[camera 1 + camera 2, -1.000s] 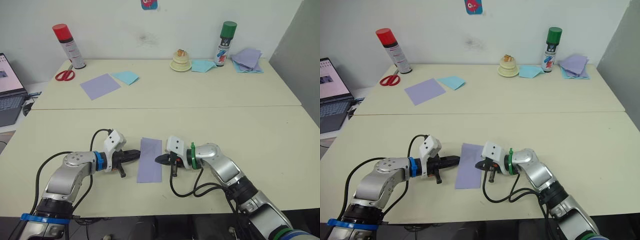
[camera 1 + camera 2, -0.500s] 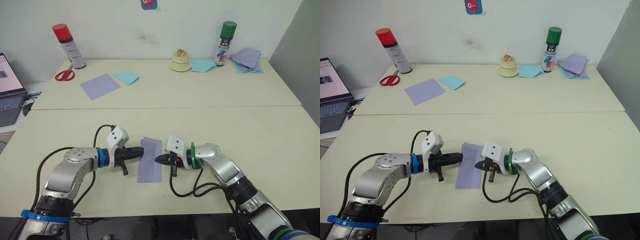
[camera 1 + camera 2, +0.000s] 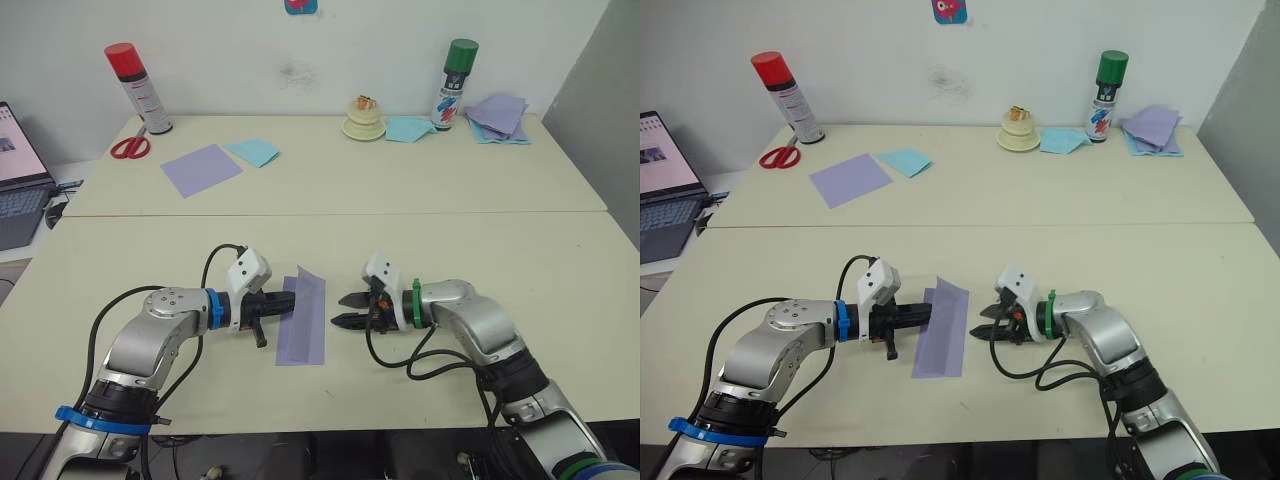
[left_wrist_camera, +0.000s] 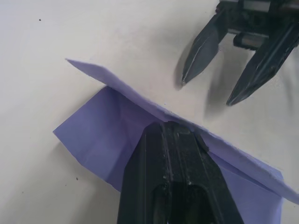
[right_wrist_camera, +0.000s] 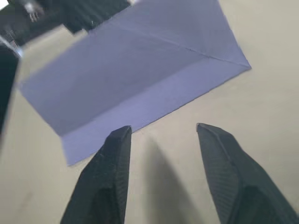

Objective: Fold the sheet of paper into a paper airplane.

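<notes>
Lavender sheet of paper [image 3: 303, 318] lies folded near the front edge of the bench [image 3: 560, 270], its upper flap raised off the lower layer. Left pincer [image 3: 281, 306] has its fingers together, tips pushed in under that flap. Right pincer [image 3: 346, 309] sits just beside the sheet's other edge, fingers apart, gripping nothing.

The scene is evenly and brightly lit from overhead, and no glare is seen on the matte cream table [image 3: 420, 240]. Only soft, short shadows are cast beside the folded lavender sheet of paper [image 3: 303, 318]. In the right wrist view, the far background is blurred.
</notes>
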